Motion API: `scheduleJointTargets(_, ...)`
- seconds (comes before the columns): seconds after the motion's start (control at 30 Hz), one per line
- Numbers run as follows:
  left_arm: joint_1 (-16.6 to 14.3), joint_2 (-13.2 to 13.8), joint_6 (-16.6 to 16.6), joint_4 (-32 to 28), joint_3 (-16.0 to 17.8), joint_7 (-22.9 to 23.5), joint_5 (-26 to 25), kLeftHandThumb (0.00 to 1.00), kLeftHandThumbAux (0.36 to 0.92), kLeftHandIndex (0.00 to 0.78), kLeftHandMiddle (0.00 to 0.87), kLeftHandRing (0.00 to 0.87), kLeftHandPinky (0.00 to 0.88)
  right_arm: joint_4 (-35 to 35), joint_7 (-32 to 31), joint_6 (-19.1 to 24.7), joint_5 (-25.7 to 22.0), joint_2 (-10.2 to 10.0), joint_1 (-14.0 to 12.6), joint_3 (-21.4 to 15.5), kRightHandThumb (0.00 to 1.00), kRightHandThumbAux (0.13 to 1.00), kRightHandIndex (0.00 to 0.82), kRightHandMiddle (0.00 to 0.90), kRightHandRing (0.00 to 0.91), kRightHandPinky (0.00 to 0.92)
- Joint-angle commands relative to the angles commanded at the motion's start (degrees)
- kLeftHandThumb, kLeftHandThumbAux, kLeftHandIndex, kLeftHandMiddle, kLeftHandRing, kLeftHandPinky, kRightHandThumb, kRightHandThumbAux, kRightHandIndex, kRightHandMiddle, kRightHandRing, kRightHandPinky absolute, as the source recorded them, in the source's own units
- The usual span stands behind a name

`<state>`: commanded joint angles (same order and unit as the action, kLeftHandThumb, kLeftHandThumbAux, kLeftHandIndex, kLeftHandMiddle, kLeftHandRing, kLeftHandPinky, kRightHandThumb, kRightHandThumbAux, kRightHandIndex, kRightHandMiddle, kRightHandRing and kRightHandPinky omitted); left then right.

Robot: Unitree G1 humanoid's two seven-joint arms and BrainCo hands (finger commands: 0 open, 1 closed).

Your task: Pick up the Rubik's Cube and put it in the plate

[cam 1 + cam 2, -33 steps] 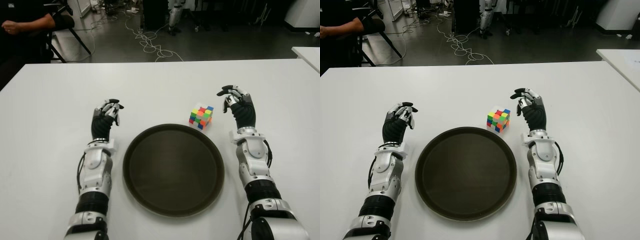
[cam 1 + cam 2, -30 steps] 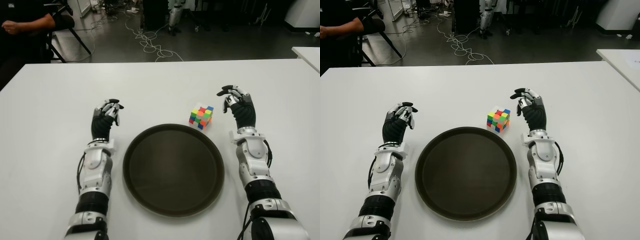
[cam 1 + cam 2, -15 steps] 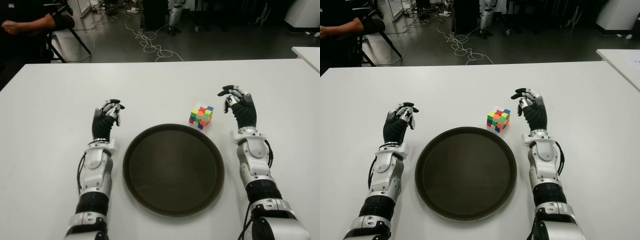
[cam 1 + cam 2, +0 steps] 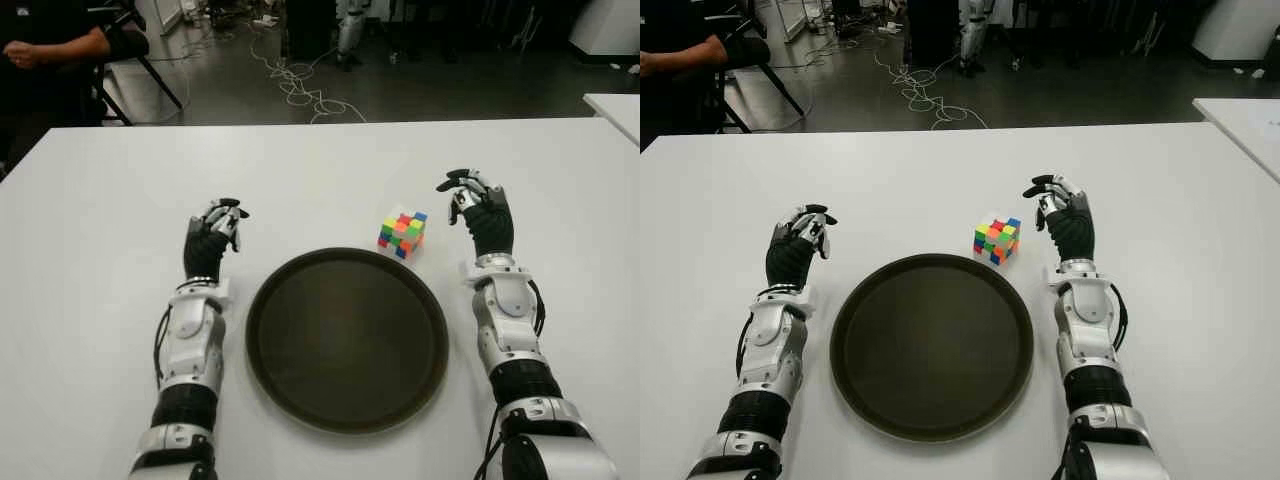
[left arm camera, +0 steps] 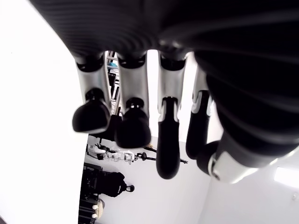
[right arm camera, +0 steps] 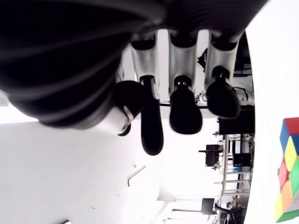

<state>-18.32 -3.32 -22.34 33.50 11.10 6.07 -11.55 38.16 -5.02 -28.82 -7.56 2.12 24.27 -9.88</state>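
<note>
— So, where's the Rubik's Cube (image 4: 402, 234)?
— On the desk (image 4: 330, 175), just beyond the far right rim of the plate (image 4: 268, 290), touching neither plate nor either robot hand. Not yet picked up.
— Anything changed over the last second?
— No. Right robot hand (image 4: 478, 212) held still; now to the right of the cube, near it but clearly apart. Left robot hand (image 4: 210, 240) also still, off the plate's left side. Cube and plate unmoved.
— Meaning for the task?
— Probably the very start of the reach; grasp, lift and placing all still ahead.
— Fingers?
— Both loosely curled, gripping nothing. Right fingers (image 6: 184, 109) hanging bent over bare desk, cube only at the edge of that wrist view.
— Materials and shapes?
— Small hard plastic cube, bright red, green, yellow, blue and orange tiles, turned corner-on to the plate, sharp-edged and likely easy to pinch across opposite faces. Round, dark brown, shallow plate with a low raised rim, smooth-looking. Plain white, flat, matte desk. Black-padded fingertips on silver links.
</note>
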Motion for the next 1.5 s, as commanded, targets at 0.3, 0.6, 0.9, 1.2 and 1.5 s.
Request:
scheduleJointTargets(0.3,0.0,0.1,0.5,-0.1,-0.1,-0.5,0.5,0.857,0.66,0.423,0.54,0.801,0.811,0.0,0.6,0.7,1.7,0.8,0.1,0.7,0.847,0.681,0.419,0.502,0.743,0.774)
scheduleJointTargets(0.6,-0.2,0.5,0.2,0.6,0.1,-0.4,0.6,0.859,0.658,0.427,0.537,0.801,0.814,-0.3,0.7,1.7,1.8,0.7,0.1,1.0,0.849,0.68,0.421,0.504,0.738,0.772)
scheduleJointTargets(0.9,-0.1,0.8,0.9,-0.1,0.0,0.2,0.4,0.858,0.659,0.425,0.534,0.79,0.809,0.2,4.0,6.0,5.7,2.6,2.5,1.9,0.84,0.683,0.41,0.535,0.658,0.67)
scheduleJointTargets(1.2,-0.1,1.4,1.5,-0.1,0.3,1.0,-0.2,0.857,0.66,0.422,0.534,0.789,0.806,-3.3,6.4,8.6,10.0,4.1,3.8,4.3,0.713,0.728,0.393,0.329,0.32,0.338)
scheduleJointTargets(1.5,0.3,1.4,1.4,-0.6,0.3,1.4,-0.8,0.855,0.662,0.419,0.535,0.793,0.805,-2.1,13.3,7.8,24.8,7.4,8.7,12.3,0.034,0.798,0.08,0.129,0.12,0.083)
